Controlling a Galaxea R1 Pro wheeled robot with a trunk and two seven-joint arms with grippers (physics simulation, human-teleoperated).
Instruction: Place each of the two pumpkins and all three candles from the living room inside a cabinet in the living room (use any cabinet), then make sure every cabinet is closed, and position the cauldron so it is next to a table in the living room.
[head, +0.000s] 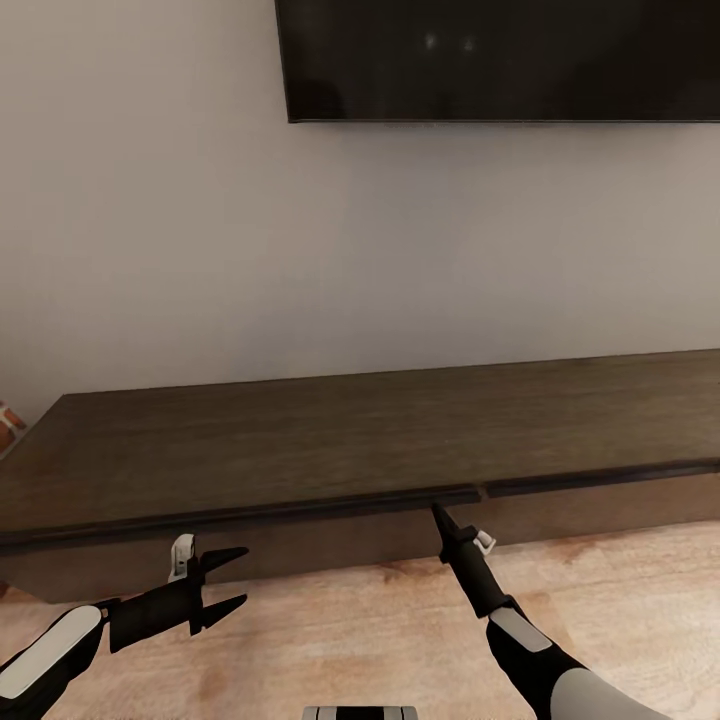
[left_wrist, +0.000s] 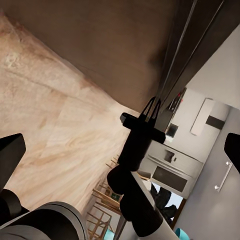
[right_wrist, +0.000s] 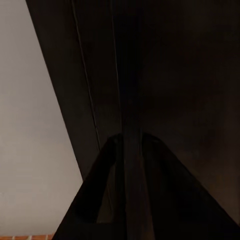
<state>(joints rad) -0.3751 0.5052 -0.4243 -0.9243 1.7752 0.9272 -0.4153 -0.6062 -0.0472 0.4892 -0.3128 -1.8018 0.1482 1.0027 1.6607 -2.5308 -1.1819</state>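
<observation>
Head view: long low dark-brown cabinet (head: 330, 440) ran along the grey wall under a wall-mounted TV (head: 500, 60), flat top bare, drawer fronts looked shut, with a thin seam between two of them near the middle. Right gripper (head: 437, 512) was raised with its tip at the lip under the cabinet top, right beside that seam; fingers looked slightly apart, the thin dark edge of the cabinet front between them. Right wrist view was dark: the two fingers (right_wrist: 95, 200) converged against the dark cabinet (right_wrist: 175, 100) front, a narrow slit between them. Left gripper (head: 232, 578) hovered low over the wood floor (head: 620, 590) in front of the cabinet, jaws spread, empty. Left wrist view showed the right gripper (left_wrist: 152, 107) with its tip at the cabinet (left_wrist: 115, 45) edge.
</observation>
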